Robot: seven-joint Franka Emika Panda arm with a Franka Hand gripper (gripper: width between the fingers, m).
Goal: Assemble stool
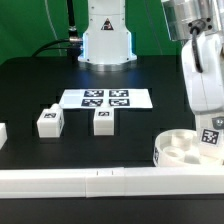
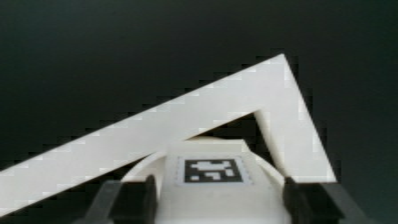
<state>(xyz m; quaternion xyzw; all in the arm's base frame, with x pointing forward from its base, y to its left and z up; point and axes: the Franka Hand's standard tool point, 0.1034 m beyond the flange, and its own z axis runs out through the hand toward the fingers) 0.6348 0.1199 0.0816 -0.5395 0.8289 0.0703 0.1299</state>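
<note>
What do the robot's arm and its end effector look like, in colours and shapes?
The arm has smooth, rounded white shells with grey joints, and a white base with a silver foot. The end effector has two dark grey, blocky fingers. No marking on the arm can be read.

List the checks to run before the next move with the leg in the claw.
1. Claw shut on held leg: ok.
2. Held leg upright, tag visible: ok.
3. Held leg at the seat: ok.
4. Held leg lined up with a socket: cannot tell.
5. Spare legs apart from the arm: ok.
6. Seat braced against the rail: cannot tell.
</note>
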